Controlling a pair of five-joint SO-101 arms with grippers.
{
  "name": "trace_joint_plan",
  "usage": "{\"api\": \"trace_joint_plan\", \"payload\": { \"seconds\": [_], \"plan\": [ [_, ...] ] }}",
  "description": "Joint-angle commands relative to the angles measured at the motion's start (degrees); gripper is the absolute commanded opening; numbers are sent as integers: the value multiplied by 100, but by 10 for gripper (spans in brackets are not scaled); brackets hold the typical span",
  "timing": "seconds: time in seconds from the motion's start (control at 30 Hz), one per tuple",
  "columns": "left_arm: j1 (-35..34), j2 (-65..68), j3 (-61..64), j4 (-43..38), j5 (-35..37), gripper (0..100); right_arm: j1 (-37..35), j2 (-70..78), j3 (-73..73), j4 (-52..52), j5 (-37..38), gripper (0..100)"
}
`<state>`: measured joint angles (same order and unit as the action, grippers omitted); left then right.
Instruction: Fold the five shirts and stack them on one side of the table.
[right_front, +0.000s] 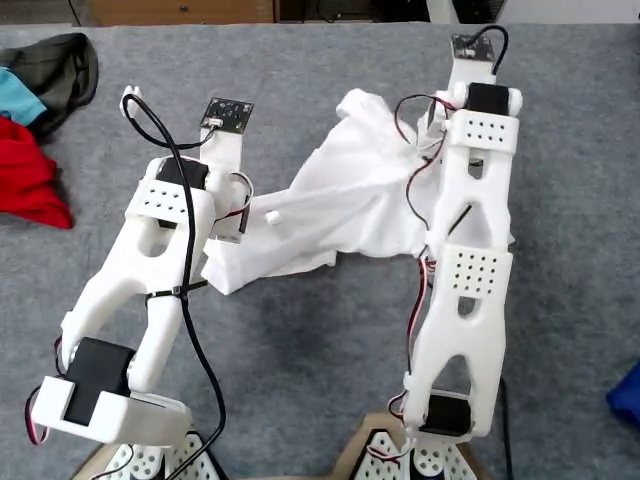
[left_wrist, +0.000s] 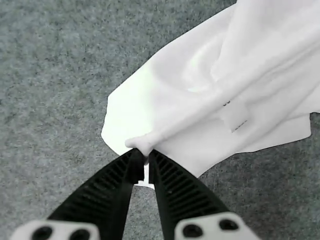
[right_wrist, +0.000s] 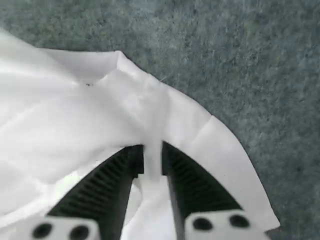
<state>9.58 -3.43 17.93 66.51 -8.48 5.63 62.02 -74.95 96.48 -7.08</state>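
A white shirt lies crumpled and pulled out between the two arms on the grey table. My left gripper is at the shirt's near left corner. In the left wrist view, this gripper is shut on a bunched fold of the shirt, with the cloth stretching away from its tips. My right gripper is over the shirt's far right part. The right wrist view has that gripper slightly open at a ridge of the shirt near its hem.
A red shirt lies at the left edge, with a dark shirt and a teal one behind it. Something blue pokes in at the right edge. Bare grey surface lies in front of the white shirt and to the far right.
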Motion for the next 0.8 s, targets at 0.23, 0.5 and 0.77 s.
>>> {"api": "trace_joint_plan", "payload": {
  "seconds": [0.23, 0.5, 0.77],
  "plan": [
    [-35, -242, -9, 53, 26, 19, -532, -180, -2070, 580, 70, 94],
    [-114, -242, 0, 211, 18, 19, -2009, -1112, -101, 563, 35, 80],
    [-308, -242, -18, 193, 9, 19, -2167, -1182, 822, 519, -369, 80]
  ]
}}
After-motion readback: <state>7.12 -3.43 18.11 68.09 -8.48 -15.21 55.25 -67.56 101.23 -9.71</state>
